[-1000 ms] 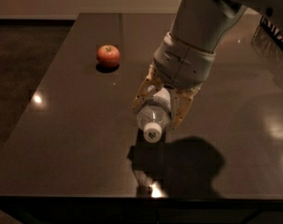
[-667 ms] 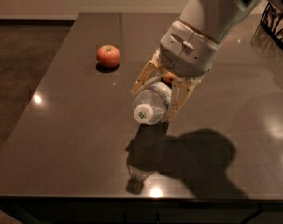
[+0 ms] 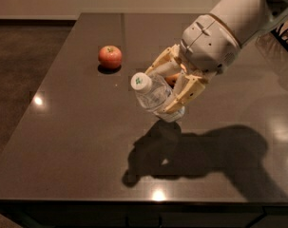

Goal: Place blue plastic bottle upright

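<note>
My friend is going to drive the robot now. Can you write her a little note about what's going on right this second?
Gripper: shut on the blue plastic bottle, above the middle of the table.
Bottle: off the tabletop, its shadow lying apart below it. It is tilted, with the white cap pointing up and toward the apple, which sits apart on the table's far left part.
Done: bottle grasped and lifted.
Left: turn it fully upright, set its base on the table, open the gripper, back away.

pincer point(image 3: 168, 92) over open tabletop point(image 3: 77, 141), apple point(image 3: 110, 57) well left
</note>
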